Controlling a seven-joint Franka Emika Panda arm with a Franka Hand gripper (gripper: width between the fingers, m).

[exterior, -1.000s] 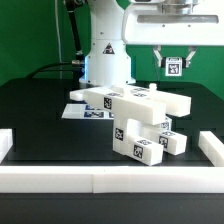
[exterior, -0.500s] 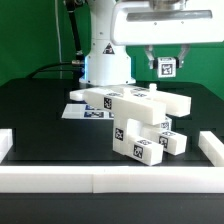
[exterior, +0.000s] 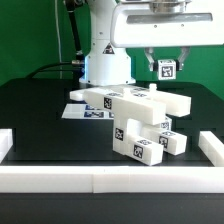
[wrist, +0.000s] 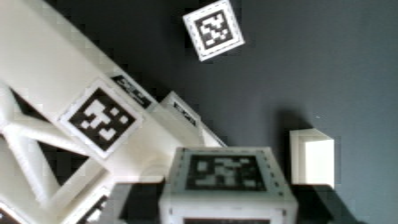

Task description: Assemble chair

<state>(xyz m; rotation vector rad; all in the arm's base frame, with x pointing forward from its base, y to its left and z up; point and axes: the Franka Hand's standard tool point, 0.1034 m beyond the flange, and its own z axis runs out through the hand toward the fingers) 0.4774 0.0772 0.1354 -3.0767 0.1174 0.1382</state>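
My gripper [exterior: 166, 60] hangs above and behind the chair [exterior: 140, 120], toward the exterior view's right. It is shut on a small white block [exterior: 167, 69] whose square tag faces the camera. The chair is a stack of chunky white tagged blocks in the middle of the black table. In the wrist view the held block [wrist: 222, 178] sits between my dark fingers [wrist: 135, 200], with the gripper [wrist: 222, 203] closed on its sides. Below it lie the chair's white slotted pieces [wrist: 98, 118] and a separate tagged white piece [wrist: 215, 29].
The marker board [exterior: 80, 112] lies flat behind the chair, near the robot's white base [exterior: 105, 60]. White border rails run along the front [exterior: 100, 181], the left [exterior: 5, 143] and the right [exterior: 212, 146] of the table. A small white piece [wrist: 311, 155] shows in the wrist view.
My gripper, with the block in it, has shifted a little toward the exterior view's left and slightly lower. The chair stack has not moved.
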